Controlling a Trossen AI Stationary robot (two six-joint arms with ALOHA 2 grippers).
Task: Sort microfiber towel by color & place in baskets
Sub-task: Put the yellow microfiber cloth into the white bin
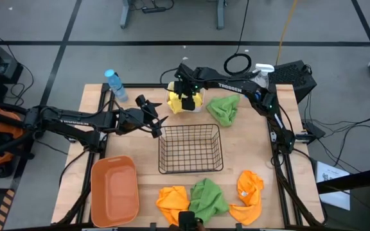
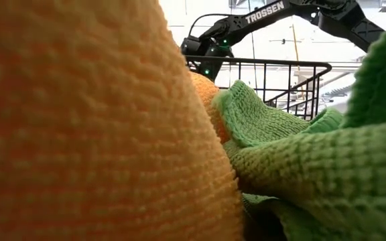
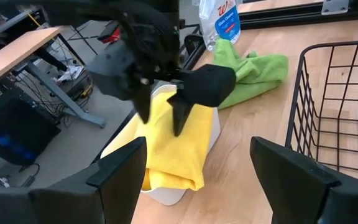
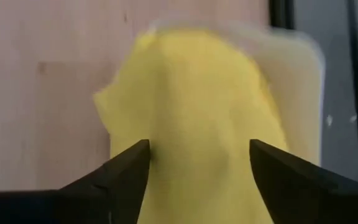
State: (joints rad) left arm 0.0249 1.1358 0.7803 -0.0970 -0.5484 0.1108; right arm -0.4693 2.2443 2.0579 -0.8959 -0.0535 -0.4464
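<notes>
Draping white tub (image 3: 166, 186): yellow towel (image 3: 173, 143)

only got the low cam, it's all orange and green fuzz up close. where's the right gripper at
Observer: The right gripper is over the white tub at the far side of the table, fingers open just above the yellow towel draped in it.
Operator: anything in the wire basket yet
Observer: No, the black wire basket is empty in the high view.
Operator: and the left arm
Observer: The left gripper is open, hovering beside the wire basket's left far corner, holding nothing.
Operator: what else is still loose
Observer: One green towel lies right of the white tub; the two orange towels and another green towel sit along the near edge.
</notes>
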